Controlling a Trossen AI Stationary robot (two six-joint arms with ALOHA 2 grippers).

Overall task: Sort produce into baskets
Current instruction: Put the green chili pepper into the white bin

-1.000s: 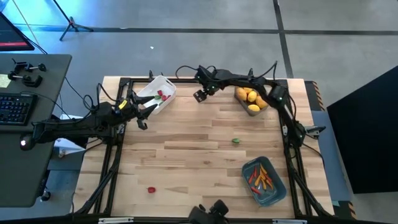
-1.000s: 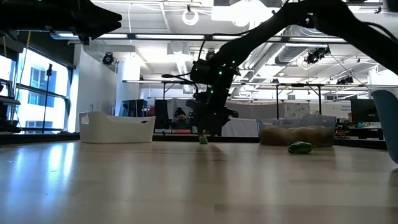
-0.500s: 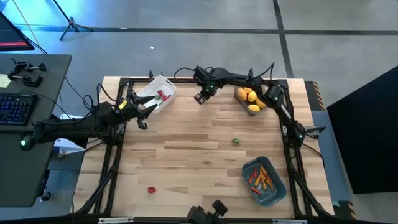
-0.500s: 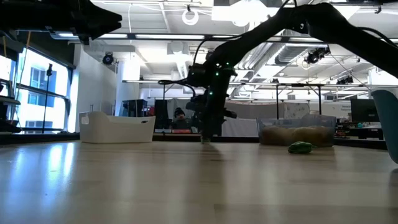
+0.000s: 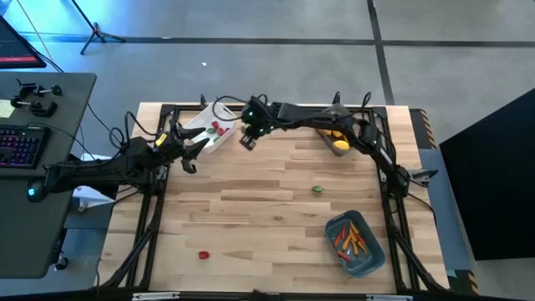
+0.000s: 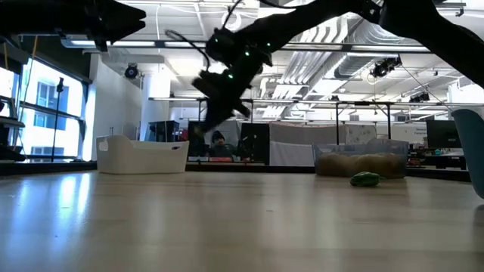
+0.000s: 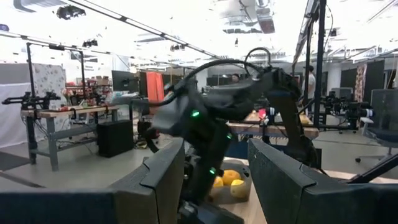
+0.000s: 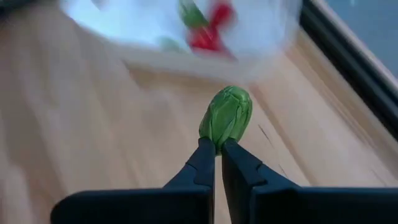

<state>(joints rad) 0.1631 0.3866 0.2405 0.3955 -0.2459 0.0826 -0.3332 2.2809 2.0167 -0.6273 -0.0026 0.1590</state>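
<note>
The right gripper [image 8: 217,148] is clamped on a small green piece [image 8: 226,116], its two dark fingers nearly together with only the piece's lower end pinched between the tips. In the high view this gripper [image 5: 248,139] hangs above the table at about 12 o'clock from the table's middle, just beside the white bin [image 5: 209,127], which lies toward 11 o'clock and already holds red and green bits. The green piece looks light and slightly ribbed, probably hard plastic or firm foam; held by so narrow a bite at one end, it could pivot or slip out if the arm swings sharply. A hold across its widest middle would likely be steadier.

The left gripper [image 5: 191,155] waits at 10 o'clock, near the white bin, fingers apart and holding nothing in its wrist view.

Loose produce remains: another green piece [image 5: 317,189] lies on the bare wood toward 3 o'clock, well apart from any bin, and a red piece [image 5: 202,254] lies toward 7 o'clock. Both look tiny and rounded, so they may roll when nudged; closing on them from straight above seems safest.

The grey bin [image 5: 343,147] at 1 o'clock holds yellow-orange fruits, and the blue bin [image 5: 373,257] at 5 o'clock holds thin orange and red pieces.
</note>
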